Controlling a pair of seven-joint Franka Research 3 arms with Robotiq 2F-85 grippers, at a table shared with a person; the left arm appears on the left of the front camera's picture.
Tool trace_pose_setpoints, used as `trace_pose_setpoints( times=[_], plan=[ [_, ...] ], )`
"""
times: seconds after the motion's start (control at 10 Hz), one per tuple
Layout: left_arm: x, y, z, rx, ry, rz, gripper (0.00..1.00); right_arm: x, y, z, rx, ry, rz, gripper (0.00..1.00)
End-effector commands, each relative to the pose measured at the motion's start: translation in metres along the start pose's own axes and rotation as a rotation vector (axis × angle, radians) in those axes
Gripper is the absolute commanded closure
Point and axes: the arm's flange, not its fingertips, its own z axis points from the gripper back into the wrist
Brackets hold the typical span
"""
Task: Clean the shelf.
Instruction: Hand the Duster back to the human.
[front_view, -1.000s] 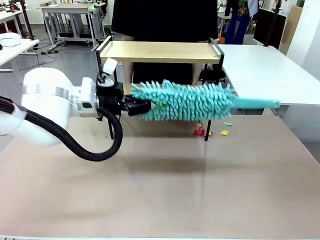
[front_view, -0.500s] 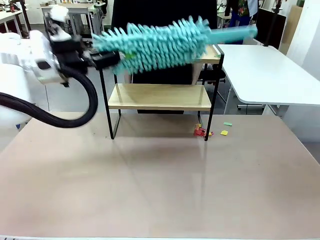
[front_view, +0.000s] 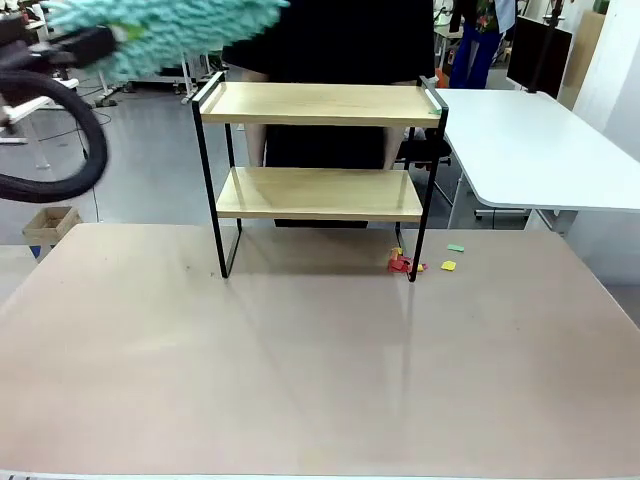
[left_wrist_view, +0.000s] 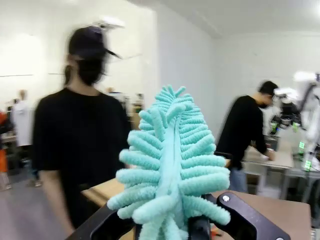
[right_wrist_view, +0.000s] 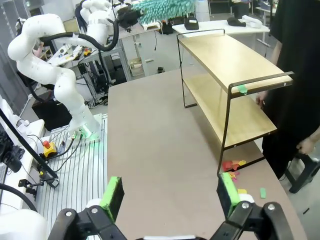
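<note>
— Where's the small two-tier shelf of pale wooden boards in a black metal frame (front_view: 318, 150)?

— At the far edge of the beige table (front_view: 300, 370), coloured scraps (front_view: 405, 264) by its right leg, a person in black (left_wrist_view: 80, 150) behind it.

— The left gripper (left_wrist_view: 197, 227)?

— High up, clamped on a fluffy turquoise duster (left_wrist_view: 172, 165).

— The right gripper (right_wrist_view: 170, 197)?

— Spread wide over the table, holding nothing.

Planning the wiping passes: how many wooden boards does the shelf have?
2. The shelf has an upper board across the top of its black frame and a lower board about halfway down, above the table. Neither is hidden.
</note>
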Motion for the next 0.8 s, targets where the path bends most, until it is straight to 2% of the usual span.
trace_pose_setpoints(
  times=[0.0,0.2,0.4,0.5,0.7],
  plan=[
    [0.004,0.010,0.043,0.203,-0.049,-0.013,0.83,0.000,0.000,0.001,-0.006,0.004,0.009,0.00],
    [-0.002,0.030,0.089,0.363,-0.051,-0.003,0.83,0.000,0.000,0.001,-0.006,0.004,0.009,0.00],
    [-0.021,0.045,0.115,0.499,-0.010,0.008,0.83,0.000,0.000,0.001,-0.006,0.004,0.009,0.00],
    [-0.032,0.050,0.118,0.574,0.039,-0.013,0.83,0.000,0.000,0.001,-0.006,0.004,0.009,0.00],
    [-0.056,0.054,0.114,0.648,0.105,-0.040,0.83,0.000,0.000,0.001,-0.006,0.004,0.009,0.00]
  ],
)
